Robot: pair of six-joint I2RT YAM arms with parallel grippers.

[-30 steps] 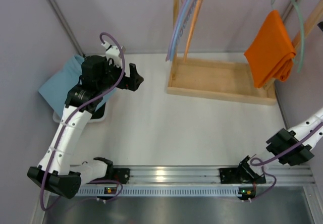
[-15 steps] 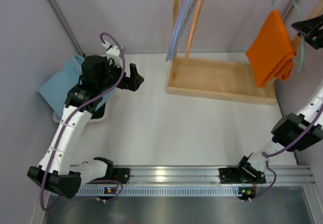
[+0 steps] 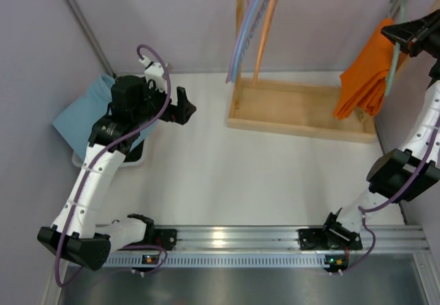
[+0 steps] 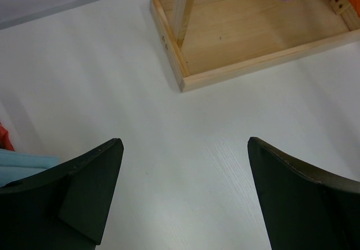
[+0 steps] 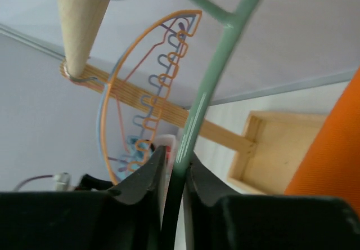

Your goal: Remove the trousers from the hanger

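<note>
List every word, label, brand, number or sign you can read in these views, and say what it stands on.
None: no readable text in any view.
The trousers, the hanger, the wooden rack and the light blue cloth are all plain.
The small lights at the arm bases are lit dots with no characters.

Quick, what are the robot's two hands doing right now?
Left gripper: open, holding nothing.
Right gripper: closed on the hanger.
</note>
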